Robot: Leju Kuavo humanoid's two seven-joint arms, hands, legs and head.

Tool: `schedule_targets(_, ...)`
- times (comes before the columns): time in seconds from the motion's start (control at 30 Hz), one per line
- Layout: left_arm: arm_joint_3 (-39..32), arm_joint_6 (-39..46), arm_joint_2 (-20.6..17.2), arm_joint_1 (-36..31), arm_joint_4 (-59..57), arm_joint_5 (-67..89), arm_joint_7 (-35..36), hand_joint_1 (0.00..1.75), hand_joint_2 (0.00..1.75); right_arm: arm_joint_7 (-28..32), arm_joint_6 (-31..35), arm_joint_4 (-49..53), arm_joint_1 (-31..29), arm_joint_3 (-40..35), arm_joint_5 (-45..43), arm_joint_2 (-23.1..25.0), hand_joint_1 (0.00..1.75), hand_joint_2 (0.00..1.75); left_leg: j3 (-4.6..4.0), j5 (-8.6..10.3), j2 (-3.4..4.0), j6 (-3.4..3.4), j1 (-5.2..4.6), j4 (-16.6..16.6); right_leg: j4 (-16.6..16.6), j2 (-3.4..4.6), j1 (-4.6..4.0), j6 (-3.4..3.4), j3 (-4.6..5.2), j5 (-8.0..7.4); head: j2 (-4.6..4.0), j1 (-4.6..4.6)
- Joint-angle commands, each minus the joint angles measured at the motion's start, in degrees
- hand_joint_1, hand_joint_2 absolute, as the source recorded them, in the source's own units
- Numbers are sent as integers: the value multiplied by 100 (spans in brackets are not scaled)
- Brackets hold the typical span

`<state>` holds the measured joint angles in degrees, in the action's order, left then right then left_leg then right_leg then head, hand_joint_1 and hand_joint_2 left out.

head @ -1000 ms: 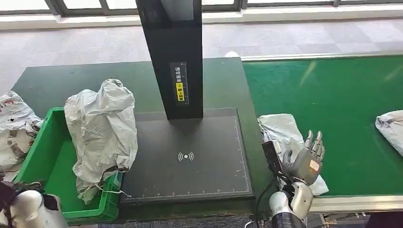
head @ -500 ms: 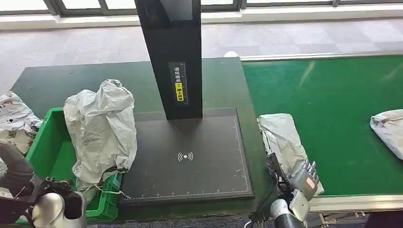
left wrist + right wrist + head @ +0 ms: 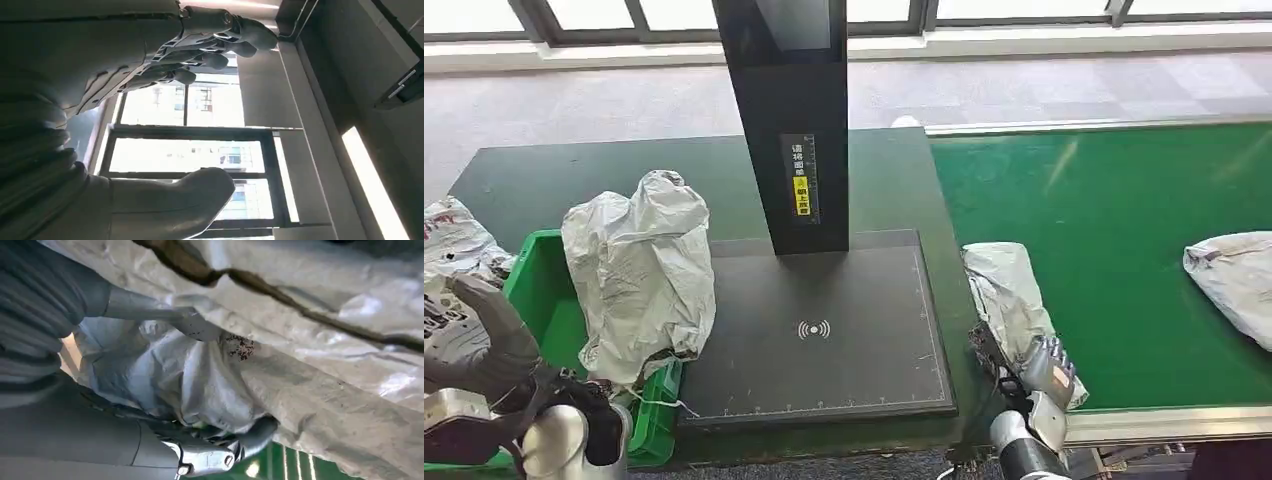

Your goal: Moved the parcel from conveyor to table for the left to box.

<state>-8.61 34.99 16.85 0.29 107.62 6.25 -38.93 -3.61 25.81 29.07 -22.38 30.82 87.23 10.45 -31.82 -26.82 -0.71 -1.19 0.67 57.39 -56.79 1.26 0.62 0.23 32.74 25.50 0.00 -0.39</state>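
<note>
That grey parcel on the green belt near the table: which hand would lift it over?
The right hand, I'd say. Its fingers already close around the near end of the parcel on the conveyor. The left hand is raised, holding nothing, far over by the green bin.

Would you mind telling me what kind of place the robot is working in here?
Probably a parcel sorting or logistics station: a green conveyor belt carries grey bagged parcels, a black scanning pad sits under a dark post, and a green bin holds another bagged parcel.
</note>
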Motion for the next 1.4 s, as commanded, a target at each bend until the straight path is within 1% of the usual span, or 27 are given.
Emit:
schedule_targets(0.03,236,-11,315,498,-143,45,-107,0,175,395,123,-398,57,335,-373,-35,175,175,-7,4,13,5,-3,-4,7,4,3,2,4,-7,0,0)
schedule_targets(0.07,239,-3,315,514,-139,62,-107,0,175,551,236,-299,64,359,-546,0,175,175,-40,22,10,12,-6,-19,23,-12,4,3,34,-23,0,0)
schedule_targets(0.1,244,7,315,527,-125,53,-107,0,175,745,328,-188,59,415,-752,40,175,175,-3,2,12,5,-2,-7,11,3,1,2,-1,-8,0,0)
schedule_targets(0.2,251,21,315,534,-137,62,-107,0,175,1183,500,178,109,437,-1251,134,175,175,-10,11,5,6,-3,-16,20,-13,1,1,18,-14,0,0)
schedule_targets(0.23,252,22,315,531,-142,66,-107,0,175,1291,539,285,142,411,-1377,155,175,175,7,12,5,7,-4,-21,23,-18,2,0,20,-14,0,0)
schedule_targets(0.27,254,27,315,529,-142,75,-107,0,175,1625,672,579,223,358,-1707,226,175,175,33,2,16,5,-3,-12,13,0,2,0,8,-12,0,0)
schedule_targets(0.3,254,27,315,529,-142,75,-107,0,175,1625,672,579,223,358,-1707,226,175,175,44,-3,15,1,-2,-3,4,6,0,0,0,-7,0,0)
schedule_targets(0.37,258,3,315,513,-189,94,-107,0,175,2633,997,1510,477,261,-2682,477,175,175,32,4,8,2,-4,-12,9,-10,2,-3,17,-8,0,-2)
schedule_targets(0.4,267,11,315,501,-209,99,-107,0,175,2662,979,1730,544,220,-2750,524,175,175,34,3,5,-3,-5,-6,1,-11,4,-2,17,-5,0,-2)
schedule_targets(0.47,318,-137,315,408,-451,144,-107,0,175,3519,1236,3010,990,18,-3835,791,175,175,23,2,3,-3,-5,-4,-4,-13,4,-3,28,-4,0,0)
schedule_targets(0.57,478,-293,315,41,-1082,197,-76,0,175,3967,1414,4407,1565,-247,-4579,940,175,175,-1,3,-9,-3,-7,-4,-12,-23,6,-7,53,0,0,-2)
schedule_targets(0.7,538,-260,315,-49,-1200,179,-83,0,175,3940,1375,4568,1645,-268,-4599,955,175,175,-22,11,-59,-3,-9,-1,-13,-70,8,-8,60,12,0,-2)
schedule_targets(0.83,515,-245,315,-19,-1173,186,-82,0,175,3942,1367,4457,1614,-290,-4595,941,175,175,-26,7,-27,-6,-6,-2,-11,-34,12,-7,75,5,0,0)
schedule_targets(0.9,515,-245,315,-19,-1173,186,-82,0,175,3942,1367,4457,1614,-290,-4595,941,175,175,-26,6,-24,-5,-3,-2,-9,-35,9,-9,74,6,0,-2)
schedule_targets(0.93,548,-539,315,-15,-1204,275,19,0,175,4361,1419,4636,1570,-104,-4868,955,175,175,-27,8,-30,-6,-3,-2,-9,-40,11,-8,76,6,0,-2)
schedule_targets(0.97,585,-668,315,-63,-1289,294,69,0,175,4361,1419,4840,1616,-130,-4895,955,175,175,-27,6,-30,-8,-4,0,-11,-37,13,-8,77,7,0,-2)
schedule_targets(1.03,835,-1040,307,-252,-1772,317,138,0,175,4361,1419,5694,1907,-376,-5019,955,175,175,-30,7,-35,-7,-10,2,-12,-46,13,-8,77,8,0,-2)
schedule_targets(1.07,898,-1131,300,-290,-1899,315,133,0,175,4361,1419,5913,1982,-461,-5062,955,175,175,-34,11,-56,-6,-17,1,-15,-69,17,-8,77,13,0,-2)
schedule_targets(1.1,947,-1172,300,-326,-2023,350,112,0,175,4361,1419,6113,2060,-551,-5079,955,175,175,-32,11,-50,-6,-19,0,-14,-57,19,-7,80,11,0,-4)
schedule_targets(1.13,1021,-1196,315,-386,-2241,379,83,0,175,4361,1419,6461,2192,-715,-5024,955,175,175,-35,13,-65,-4,-20,1,-15,-77,20,-8,79,15,0,-4)
schedule_targets(1.17,1135,-1319,304,-437,-2433,391,61,0,175,4361,1419,6750,2318,-902,-5013,955,175,175,-31,11,-55,-6,-19,0,-13,-61,20,-7,78,12,0,-2)
schedule_targets(1.2,1197,-1355,315,-487,-2612,416,24,0,175,4361,1419,6929,2452,-1160,-4997,955,175,175,-34,11,-63,-4,-20,1,-15,-74,20,-7,77,16,0,-2)
schedule_targets(1.27,1275,-1390,315,-531,-2742,435,-9,0,175,4361,1419,7029,2566,-1419,-4979,955,175,175,-30,10,-62,-3,-19,-4,-9,-79,18,-10,71,17,0,-2)
schedule_targets(1.3,1329,-1429,315,-554,-2802,458,-21,0,175,4361,1419,6931,2613,-1779,-4953,955,175,175,-27,7,-44,-6,-17,0,-12,-53,18,-8,77,12,0,-2)
schedule_targets(1.33,1360,-1452,314,-568,-2847,478,-33,0,175,4361,1419,6921,2696,-1998,-4983,955,175,175,-30,8,-43,-6,-19,-1,-13,-54,21,-9,80,11,0,-2)
schedule_targets(1.37,1420,-1472,315,-581,-2909,495,-38,0,175,4361,1419,6538,2769,-2641,-5087,792,175,175,-25,4,-27,-9,-9,0,-8,-32,11,-10,78,7,0,-2)
schedule_targets(1.4,1461,-1506,306,-588,-2942,515,-52,0,175,4361,1419,6349,2756,-2840,-5180,694,175,175,-24,4,-25,-8,-11,-2,-8,-36,11,-11,79,7,0,-2)
